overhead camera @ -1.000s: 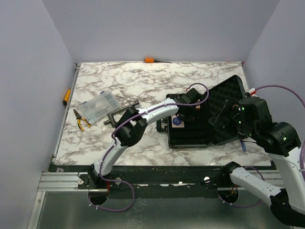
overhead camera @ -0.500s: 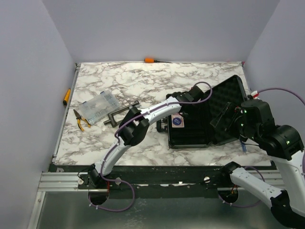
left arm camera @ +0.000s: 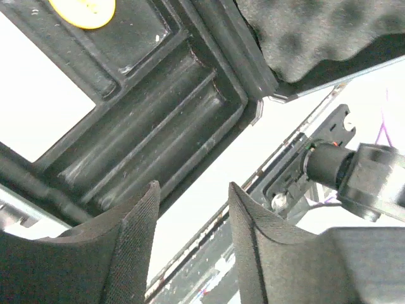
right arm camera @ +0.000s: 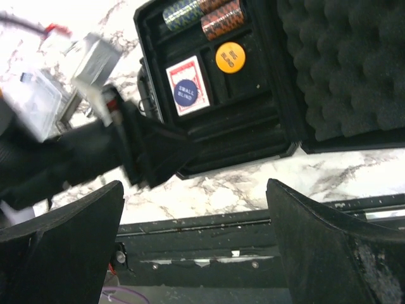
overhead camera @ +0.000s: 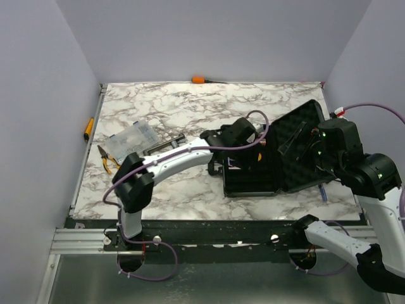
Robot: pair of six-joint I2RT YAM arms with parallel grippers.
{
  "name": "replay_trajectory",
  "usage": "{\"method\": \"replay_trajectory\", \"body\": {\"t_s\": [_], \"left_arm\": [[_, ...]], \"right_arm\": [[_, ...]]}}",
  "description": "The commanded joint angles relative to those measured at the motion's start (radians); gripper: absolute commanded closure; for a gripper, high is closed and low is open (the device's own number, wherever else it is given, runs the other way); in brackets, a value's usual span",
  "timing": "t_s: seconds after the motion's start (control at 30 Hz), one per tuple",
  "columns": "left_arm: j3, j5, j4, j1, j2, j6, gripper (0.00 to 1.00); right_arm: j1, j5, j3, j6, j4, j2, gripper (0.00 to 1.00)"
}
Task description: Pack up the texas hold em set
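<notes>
Tabletop from above. Marble table (overhead camera: 190, 107) carries a black hard case (overhead camera: 253, 185), lying open right of centre. Its foam-lined lid (overhead camera: 311, 117) is thrown back to the right and stands at a tilt. Left gripper (overhead camera: 247, 155) hangs over the far-left part of the case tray, with the left arm (overhead camera: 177, 158) stretched across from its near-left base. From this height its finger spacing cannot be told. Right gripper (overhead camera: 296, 142) sits over the lid foam. Well to the left of the case:
- clear plastic box (overhead camera: 130, 140)
- grey metal clamp (overhead camera: 161, 150), just beside the box
- pliers (overhead camera: 106, 158), at the box's near-left corner

Orange-handled screwdriver (overhead camera: 199, 80) lies at the table's far edge.

Left wrist view. Left gripper (left arm camera: 190, 244): its two black textured fingers (left arm camera: 136, 247) stand apart with nothing between them. Beyond them is a corner of the case tray, with a moulded trough running along its rim. Orange disc (left arm camera: 82, 7) is part-seen at the top left edge. Lid foam fills the top right.

Right wrist view. Right gripper (right arm camera: 196, 253): its fingers are spread wide, one at each lower corner, gripping nothing. Tray contents:
- chip stacks (right arm camera: 202, 14), lying on their sides in the far compartment
- the orange disc, flat in the compartment next nearer
- red-backed card deck (right arm camera: 179, 68), in the compartment to the left of that disc
- blue disc (right arm camera: 188, 93), resting on top of the deck and lettered SMALL BLIND

Egg-crate foam of the lid occupies the right of the view. The left arm, blurred, crosses the tray's near-left corner.
</notes>
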Motion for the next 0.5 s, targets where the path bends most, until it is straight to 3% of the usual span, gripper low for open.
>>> {"method": "replay_trajectory", "body": {"t_s": [0.0,0.47], "left_arm": [[-0.183,-0.08,0.034,0.024,-0.214,0.037,0.47],[-0.588,-0.171,0.016,0.219,-0.703,0.018,0.14]], "right_arm": [[0.005,0.033,0.058,0.005,0.079,0.054,0.04],[0.005,0.022,0.22,-0.094,0.209,0.296,0.0]]}}
